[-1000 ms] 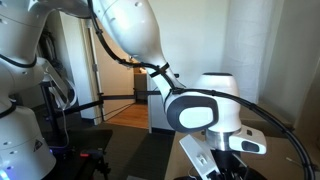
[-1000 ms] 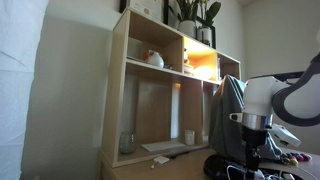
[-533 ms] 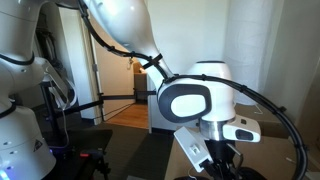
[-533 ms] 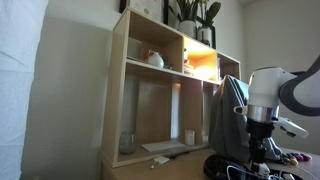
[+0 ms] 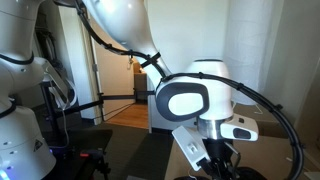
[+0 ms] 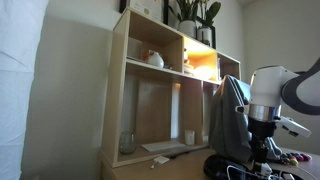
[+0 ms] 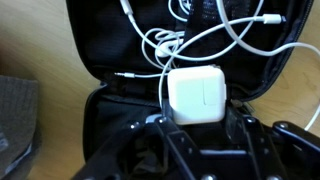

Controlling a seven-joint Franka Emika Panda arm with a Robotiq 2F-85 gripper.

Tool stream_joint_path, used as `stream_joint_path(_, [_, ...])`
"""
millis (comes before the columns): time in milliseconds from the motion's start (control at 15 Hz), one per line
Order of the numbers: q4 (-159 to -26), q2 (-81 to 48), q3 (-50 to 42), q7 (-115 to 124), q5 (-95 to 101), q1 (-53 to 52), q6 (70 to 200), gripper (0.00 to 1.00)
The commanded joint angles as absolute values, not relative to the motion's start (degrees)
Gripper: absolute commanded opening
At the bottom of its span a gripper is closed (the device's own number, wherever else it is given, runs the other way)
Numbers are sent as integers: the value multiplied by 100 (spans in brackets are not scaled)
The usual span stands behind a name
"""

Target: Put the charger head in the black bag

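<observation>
In the wrist view the charger head (image 7: 198,95), a small white squarish block, sits between the two black fingers of my gripper (image 7: 198,124), which looks shut on its lower part. A thin white cord (image 7: 165,42) runs from it in loops. Beneath lies the black bag (image 7: 105,45), opened wide, with the cords resting on its inside. In an exterior view my gripper (image 6: 262,150) hangs just above the low black bag (image 6: 222,166) on the table. In an exterior view (image 5: 215,160) the wrist fills only part of the frame, and the bag's dark edges show at the bottom.
A wooden shelf unit (image 6: 150,100) with cups and plants stands behind the table. A grey cloth-like thing (image 7: 15,105) lies left of the bag. Bare tan table top (image 7: 300,85) shows to its right.
Over the last second the wrist rose a little above the bag. Since half a second ago it has hardly moved.
</observation>
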State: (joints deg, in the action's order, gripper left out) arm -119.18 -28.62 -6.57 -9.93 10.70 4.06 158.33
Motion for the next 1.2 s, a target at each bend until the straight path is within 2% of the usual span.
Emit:
stream_joint_path(0, [-11918,-2865,-702,-909,1190,367,15801,27])
stream_joint_path(467, [-11890,-2946,-841,-815,1426,267,15535,27])
stream_joint_path(533, [-11908,-2983,-696,-969,1301,413,15657,52])
stream_joint_path(1133, [-11907,-2987,-704,-969,1320,410,15655,52])
